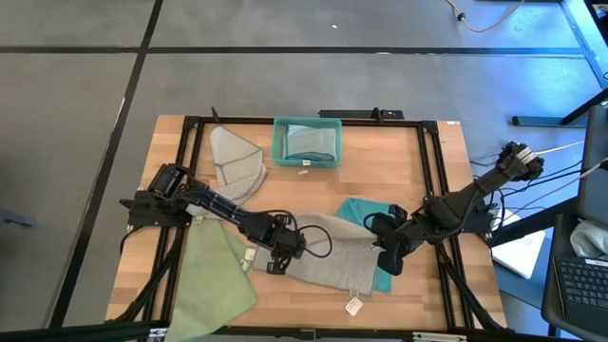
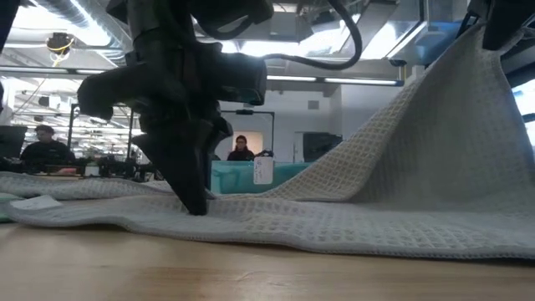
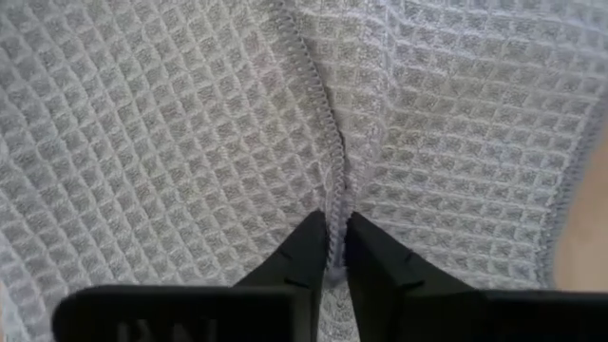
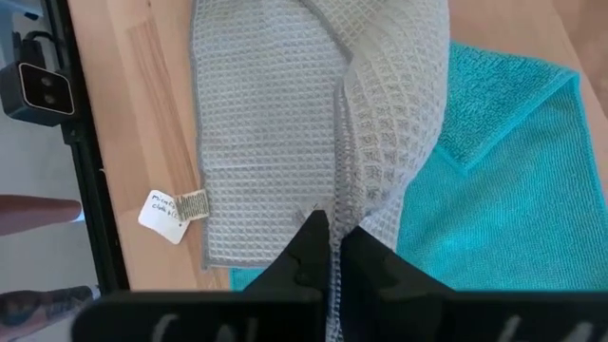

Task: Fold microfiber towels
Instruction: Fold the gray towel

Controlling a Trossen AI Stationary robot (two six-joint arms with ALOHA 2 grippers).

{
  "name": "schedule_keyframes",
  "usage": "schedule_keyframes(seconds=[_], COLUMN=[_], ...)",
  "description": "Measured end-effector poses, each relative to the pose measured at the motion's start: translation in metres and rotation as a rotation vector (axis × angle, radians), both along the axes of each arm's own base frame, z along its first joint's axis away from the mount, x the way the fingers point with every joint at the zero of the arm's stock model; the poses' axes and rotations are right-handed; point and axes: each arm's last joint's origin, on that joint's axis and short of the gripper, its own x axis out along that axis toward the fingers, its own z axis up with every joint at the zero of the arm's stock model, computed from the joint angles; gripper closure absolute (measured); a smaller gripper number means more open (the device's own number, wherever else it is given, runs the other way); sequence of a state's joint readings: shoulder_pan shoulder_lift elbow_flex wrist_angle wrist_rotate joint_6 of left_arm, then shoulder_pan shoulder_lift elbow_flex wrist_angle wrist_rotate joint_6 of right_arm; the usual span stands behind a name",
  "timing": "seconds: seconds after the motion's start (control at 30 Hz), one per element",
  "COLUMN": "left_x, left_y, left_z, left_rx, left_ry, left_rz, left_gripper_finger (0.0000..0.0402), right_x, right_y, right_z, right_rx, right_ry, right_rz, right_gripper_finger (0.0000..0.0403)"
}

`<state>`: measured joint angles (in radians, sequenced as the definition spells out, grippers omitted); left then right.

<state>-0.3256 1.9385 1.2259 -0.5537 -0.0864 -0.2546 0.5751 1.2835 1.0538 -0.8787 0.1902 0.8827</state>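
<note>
holding a pale towel (image 1: 310,140), teal bin (image 1: 278,142) sits at table's (image 1: 399,180) far edge.

Even overhead light on counter (image 1: 313,180) in high view, soft shadows only. Low view backlit by bright ceiling strips: left gripper (image 2: 196,205) near-silhouette, room behind blurred, near counter edge soft. Wrist views sharp on grey towel (image 3: 190,142) weave; dark fingers (image 4: 309,252) slightly soft.

Grey waffle towel (image 1: 332,255) (white tag) overlaps flat teal towel (image 1: 366,214).
</note>
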Motion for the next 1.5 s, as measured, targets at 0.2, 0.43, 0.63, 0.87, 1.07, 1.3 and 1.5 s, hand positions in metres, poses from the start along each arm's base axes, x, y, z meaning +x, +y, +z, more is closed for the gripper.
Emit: schedule_keyframes(seconds=[0.2,0.43,0.63,0.87,1.07,1.3,1.5], left_x=[-0.0002,-0.0016,-0.003,-0.0036,-0.0039,-0.0044,-0.0059], left_y=[-0.002,-0.0015,-0.001,-0.0013,-0.0014,-0.0014,-0.001], left_z=[0.0004,0.0006,0.003,0.0029,0.0028,0.0028,0.0027], left_rx=[-0.051,-0.05,-0.059,-0.073,-0.076,-0.083,-0.079], left_ry=[0.014,0.029,0.035,0.045,0.05,0.057,0.073], left_rz=[-0.018,-0.016,0.01,0.007,0.006,0.003,0.004], left_gripper_finger=[0.0388,0.0383,0.0358,0.0318,0.0322,0.0323,0.0323], right_x=[0.0,0.0,0.0,0.0,0.0,0.0001,0.0001], right_y=[0.0,0.0,0.0,0.0,0.0,-0.0001,0.0], right_z=[0.0,0.0,0.0,0.0,0.0,0.0,0.0], right_rx=[0.0,-0.001,-0.001,-0.003,-0.005,-0.01,-0.011], right_ry=[0.0,0.0,0.0,-0.001,-0.001,-0.002,-0.002], right_rz=[0.001,0.001,0.001,0.004,0.008,0.017,0.02], right_gripper_finger=[0.0392,0.0392,0.0392,0.0392,0.0392,0.0392,0.0392])
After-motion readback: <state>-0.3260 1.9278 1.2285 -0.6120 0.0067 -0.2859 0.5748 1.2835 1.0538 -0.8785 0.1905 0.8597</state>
